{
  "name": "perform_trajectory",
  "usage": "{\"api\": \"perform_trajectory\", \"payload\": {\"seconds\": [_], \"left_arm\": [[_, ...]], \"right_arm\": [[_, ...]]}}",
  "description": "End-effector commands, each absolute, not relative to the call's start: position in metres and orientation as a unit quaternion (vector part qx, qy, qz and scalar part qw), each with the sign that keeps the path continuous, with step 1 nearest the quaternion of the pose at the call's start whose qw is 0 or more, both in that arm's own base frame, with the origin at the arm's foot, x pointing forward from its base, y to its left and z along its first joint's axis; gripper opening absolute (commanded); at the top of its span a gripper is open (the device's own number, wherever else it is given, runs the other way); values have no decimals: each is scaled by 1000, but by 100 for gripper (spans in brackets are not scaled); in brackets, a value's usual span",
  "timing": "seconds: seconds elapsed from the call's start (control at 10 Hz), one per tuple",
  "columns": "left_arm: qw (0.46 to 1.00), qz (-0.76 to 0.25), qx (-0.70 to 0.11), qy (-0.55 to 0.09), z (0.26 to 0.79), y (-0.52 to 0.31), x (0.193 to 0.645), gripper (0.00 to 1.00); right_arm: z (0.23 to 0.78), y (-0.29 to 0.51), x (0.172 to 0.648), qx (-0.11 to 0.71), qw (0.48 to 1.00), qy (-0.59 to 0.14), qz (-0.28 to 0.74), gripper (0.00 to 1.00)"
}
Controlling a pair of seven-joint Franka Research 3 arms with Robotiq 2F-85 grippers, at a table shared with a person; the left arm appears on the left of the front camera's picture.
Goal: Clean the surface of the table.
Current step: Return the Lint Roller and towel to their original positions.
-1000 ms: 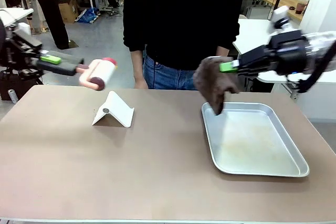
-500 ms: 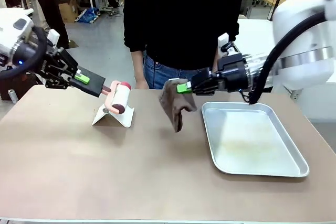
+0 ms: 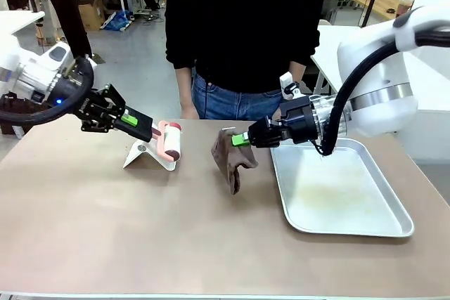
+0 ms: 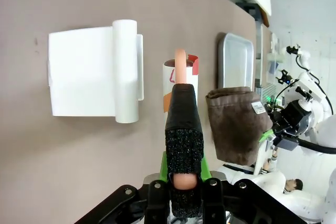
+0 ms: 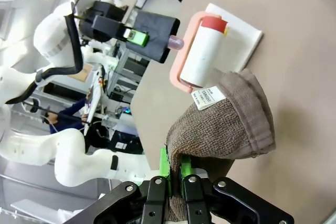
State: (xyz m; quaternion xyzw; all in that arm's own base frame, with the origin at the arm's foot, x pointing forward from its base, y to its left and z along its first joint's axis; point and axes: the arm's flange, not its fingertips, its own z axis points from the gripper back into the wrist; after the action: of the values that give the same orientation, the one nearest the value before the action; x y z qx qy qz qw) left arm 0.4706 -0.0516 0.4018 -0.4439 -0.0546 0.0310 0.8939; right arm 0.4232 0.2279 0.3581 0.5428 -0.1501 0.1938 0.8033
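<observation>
beige table [image 3: 105,230], silver tray [image 3: 365,226], person behind

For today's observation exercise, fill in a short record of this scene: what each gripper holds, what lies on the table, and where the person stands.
left gripper: shut on the pink handle of the lint roller, held just above the white stand
right gripper: shut on the brown cloth, which hangs above the table
cloth position: left of the metal tray, over bare tabletop
tray: no object in it, faint smears on its floor
person: standing at the far edge, in a black top and jeans
</observation>
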Motion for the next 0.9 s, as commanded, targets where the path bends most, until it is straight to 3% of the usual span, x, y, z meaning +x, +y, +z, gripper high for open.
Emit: {"api": "perform_trajectory", "payload": {"seconds": [0.0,0.2,0.3,0.8], "left_arm": [[894,49,-445,-28,411,-58,481,22],[889,35,-456,1,423,-54,488,22],[895,42,-443,-31,403,-59,477,22],[896,45,-441,-22,404,-58,480,22]], "right_arm": [[350,231,428,544,800,-165,194,9],[358,228,423,543,803,-150,194,9],[358,228,423,543,803,-150,194,9],[354,227,424,542,804,-148,193,9]]}}
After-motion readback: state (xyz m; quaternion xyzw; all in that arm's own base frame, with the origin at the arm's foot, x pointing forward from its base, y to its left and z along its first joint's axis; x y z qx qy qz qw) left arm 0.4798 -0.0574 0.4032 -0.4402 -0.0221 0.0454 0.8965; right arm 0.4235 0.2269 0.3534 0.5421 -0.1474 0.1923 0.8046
